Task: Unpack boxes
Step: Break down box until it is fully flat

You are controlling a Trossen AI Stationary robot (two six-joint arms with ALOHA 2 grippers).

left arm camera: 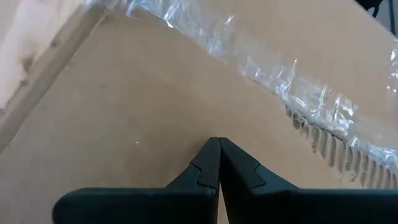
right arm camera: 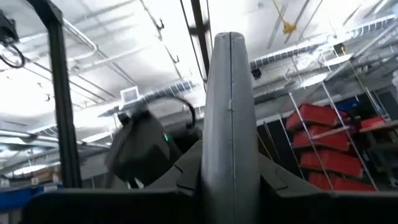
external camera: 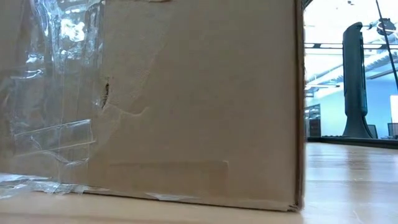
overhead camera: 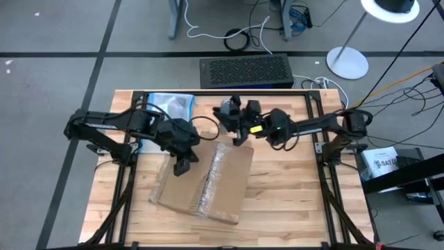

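A brown cardboard carton (overhead camera: 208, 182) is seen lying flat near the middle of the wooden worktop (overhead camera: 291, 201), turned at a slant, with a strip of clear glossy tape (overhead camera: 211, 182) run along its top seam. No print or label can be read on the carton in any view; in the low view only creased board, a small tear and more tape are shown. The left gripper (overhead camera: 183, 165) is held over the carton's left part, its fingers (left arm camera: 208, 168) pressed together with nothing between them. The right gripper (overhead camera: 239, 132) is raised just beyond the carton's far edge, its fingers clamped on a thin flat grey piece (right arm camera: 230, 112) that is held upright. A clear pouch with a blue edge (overhead camera: 170, 105) lies past the carton's far left corner. Off the worktop, to the carton's right, a white box (overhead camera: 383, 162) bears dark lettering that cannot be made out.
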